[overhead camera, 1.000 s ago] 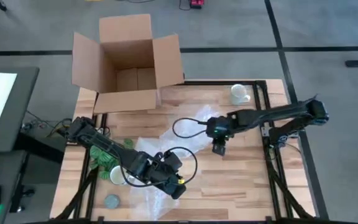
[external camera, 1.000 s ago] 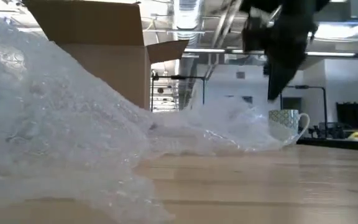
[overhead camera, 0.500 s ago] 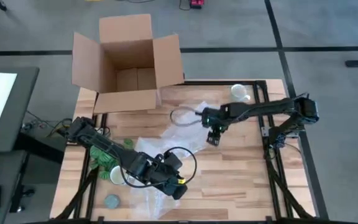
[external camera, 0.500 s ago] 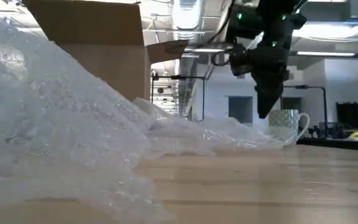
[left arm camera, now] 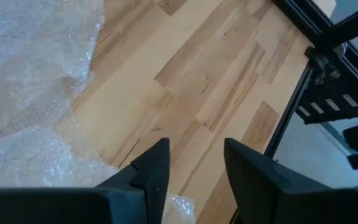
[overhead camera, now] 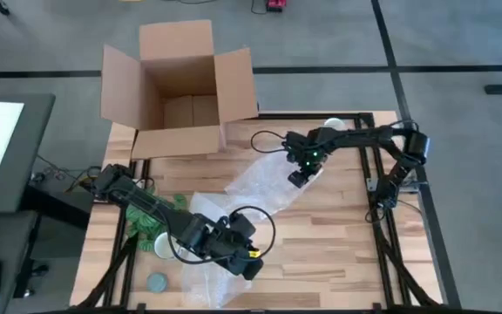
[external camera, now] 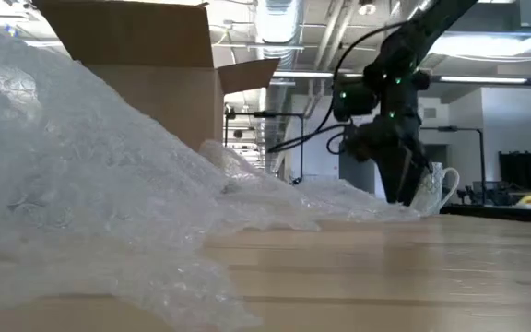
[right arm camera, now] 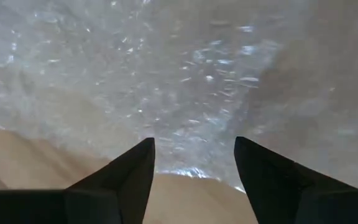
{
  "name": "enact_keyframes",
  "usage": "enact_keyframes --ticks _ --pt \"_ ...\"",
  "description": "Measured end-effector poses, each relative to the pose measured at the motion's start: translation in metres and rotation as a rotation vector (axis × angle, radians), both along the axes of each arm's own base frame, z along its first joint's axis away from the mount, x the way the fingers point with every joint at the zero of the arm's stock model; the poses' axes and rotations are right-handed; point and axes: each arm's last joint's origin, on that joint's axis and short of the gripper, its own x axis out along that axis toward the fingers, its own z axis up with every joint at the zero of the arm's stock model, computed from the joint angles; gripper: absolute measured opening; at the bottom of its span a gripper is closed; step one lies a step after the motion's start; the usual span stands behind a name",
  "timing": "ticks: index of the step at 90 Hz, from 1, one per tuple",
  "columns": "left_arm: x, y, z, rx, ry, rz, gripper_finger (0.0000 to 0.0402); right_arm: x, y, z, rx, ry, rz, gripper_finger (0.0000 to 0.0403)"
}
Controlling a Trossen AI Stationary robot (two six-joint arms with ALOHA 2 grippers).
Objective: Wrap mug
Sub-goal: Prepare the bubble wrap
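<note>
The mug [overhead camera: 335, 128] sits at the far right of the table [overhead camera: 338, 244], just behind your right arm, unwrapped and clear of the bubble wrap [overhead camera: 264, 183].

From above, you can see the right gripper [overhead camera: 300, 175] has travelled over the last second from the bare wood near the table's middle back toward the far end, and now hangs over the wrap's far edge, near the mug. That suggests you are going for the sheet's edge, not the mug itself. The left gripper [overhead camera: 244, 262] has stayed parked on the near part of the wrap.

The low view adds height: the right gripper [external camera: 404, 189] has come down almost to the tabletop, its fingers just in front of the mug [external camera: 431, 189].

The left wrist view shows its fingers [left arm camera: 154, 171] apart, holding nothing, over bare wood beside the wrap.

The right wrist view settles what the overhead cannot: those fingers [right arm camera: 135, 168] are spread wide and empty, with wrap directly beneath.
</note>
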Motion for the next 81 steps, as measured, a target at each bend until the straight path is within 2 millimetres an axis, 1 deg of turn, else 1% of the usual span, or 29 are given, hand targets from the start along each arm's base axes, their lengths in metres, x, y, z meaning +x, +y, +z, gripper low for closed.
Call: enact_keyframes --ticks 11,23,38,55,70,75,81 --pt "0.0 0.0 0.0 0.0 -0.001 0.003 0.0132 0.004 0.004 -0.004 0.018 -0.015 0.033 0.0179" --pt "0.0 0.0 0.0 0.005 -0.003 0.007 0.0132 0.006 0.009 -0.001 0.011 -0.031 0.051 0.0137" --pt "0.0 0.0 0.0 0.012 -0.004 0.002 0.0132 0.007 0.011 0.01 -0.006 -0.061 0.077 0.0079" --pt "0.0 0.0 0.0 0.022 -0.005 0.001 0.0132 0.006 0.011 0.029 -0.033 -0.112 0.101 0.0011" --pt "0.0 0.001 0.0 0.024 -0.006 0.002 0.0132 -0.001 0.016 0.053 -0.047 -0.142 0.113 0.0001" --pt "0.0 0.001 0.0 0.024 -0.006 0.002 0.0132 -0.006 0.022 0.063 -0.051 -0.148 0.123 0.0001" --pt "0.0 0.001 0.0 0.025 -0.006 0.002 0.0132 -0.013 0.033 0.075 -0.041 -0.145 0.14 0.0"
